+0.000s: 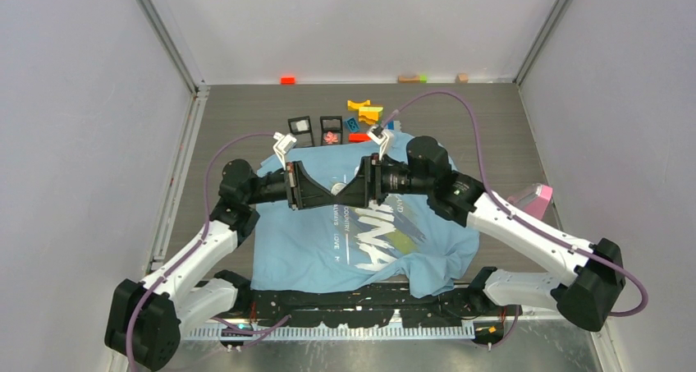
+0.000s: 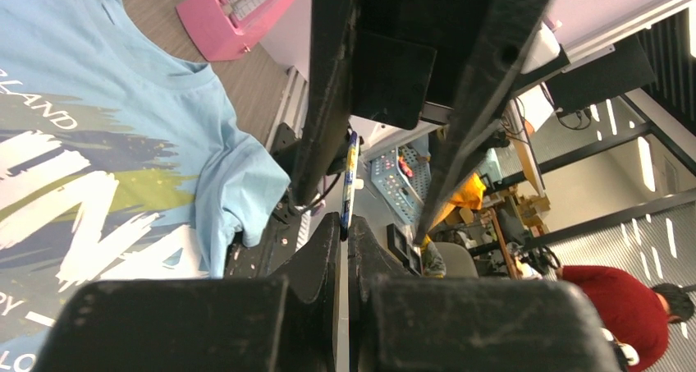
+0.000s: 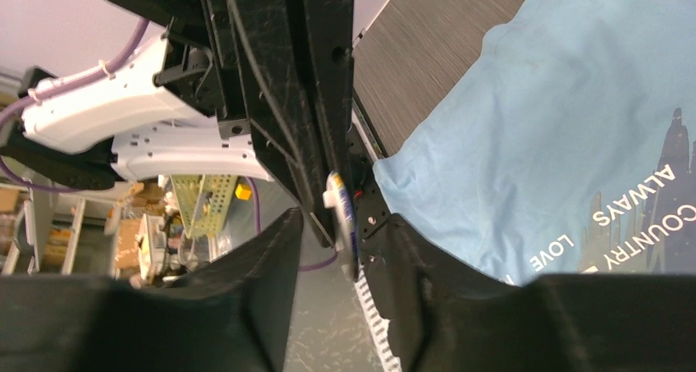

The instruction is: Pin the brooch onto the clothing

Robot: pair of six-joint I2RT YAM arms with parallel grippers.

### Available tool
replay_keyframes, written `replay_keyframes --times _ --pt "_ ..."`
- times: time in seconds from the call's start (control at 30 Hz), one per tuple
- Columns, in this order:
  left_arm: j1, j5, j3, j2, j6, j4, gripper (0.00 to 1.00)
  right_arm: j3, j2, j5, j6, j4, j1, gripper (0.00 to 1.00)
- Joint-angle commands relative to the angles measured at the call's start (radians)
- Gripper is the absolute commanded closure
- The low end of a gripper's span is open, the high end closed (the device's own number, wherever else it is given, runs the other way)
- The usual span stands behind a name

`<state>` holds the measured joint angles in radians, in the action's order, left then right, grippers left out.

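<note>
The clothing [image 1: 312, 241] is a light blue T-shirt with white lettering, spread flat between the two arms; it also shows in the left wrist view [image 2: 123, 76] and the right wrist view [image 3: 558, 101]. Both grippers meet tip to tip above its chest. My left gripper [image 1: 331, 190] [image 2: 345, 232] is shut on the brooch [image 2: 350, 179], a thin disc seen edge-on with blue and white on its rim. My right gripper [image 1: 345, 188] [image 3: 343, 221] stands open, one finger on each side of the brooch [image 3: 341, 208], which is close to the right-hand finger.
Beyond the shirt stand two small black boxes [image 1: 300, 127], one holding a pink flower-like piece [image 1: 331, 137], next to coloured toy blocks [image 1: 365, 109]. A pink object [image 1: 532, 199] lies at the table's right edge. A black board [image 1: 345, 306] runs along the near edge under the hem.
</note>
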<state>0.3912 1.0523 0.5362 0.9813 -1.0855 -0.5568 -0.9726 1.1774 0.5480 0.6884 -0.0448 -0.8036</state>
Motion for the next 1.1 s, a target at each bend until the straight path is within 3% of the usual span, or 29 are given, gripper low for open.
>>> replay_keyframes --times 0.0,0.07,0.23,0.4,0.5,0.67,0.9,1.07 --pt "0.003 -0.055 0.018 -0.007 0.091 0.078 1.0 -0.047 -0.109 -0.035 -0.024 -0.039 -0.013 0.3" --pt "0.003 -0.074 0.048 -0.011 0.155 0.197 1.0 -0.059 -0.153 -0.105 -0.034 -0.079 -0.014 0.23" --pt "0.003 -0.148 0.157 0.015 0.332 0.533 1.0 -0.078 -0.263 -0.334 -0.067 -0.279 -0.014 0.17" --pt "0.005 -0.209 0.231 0.065 0.485 0.747 1.0 -0.077 -0.297 -0.717 -0.048 -0.542 -0.014 0.18" --pt "0.02 -0.288 0.274 0.112 0.548 0.84 1.0 -0.051 -0.28 -0.852 -0.005 -0.674 -0.014 0.23" --pt "0.079 -0.315 0.379 0.271 0.593 0.84 1.0 -0.008 -0.218 -1.034 0.046 -0.795 -0.014 0.27" --pt "0.176 -0.321 0.474 0.452 0.527 0.778 1.0 0.11 -0.213 -0.95 0.179 -0.808 -0.014 0.3" --pt "0.223 -0.413 0.373 0.471 0.38 0.5 1.0 0.234 -0.181 -0.905 0.269 -0.724 -0.014 0.35"
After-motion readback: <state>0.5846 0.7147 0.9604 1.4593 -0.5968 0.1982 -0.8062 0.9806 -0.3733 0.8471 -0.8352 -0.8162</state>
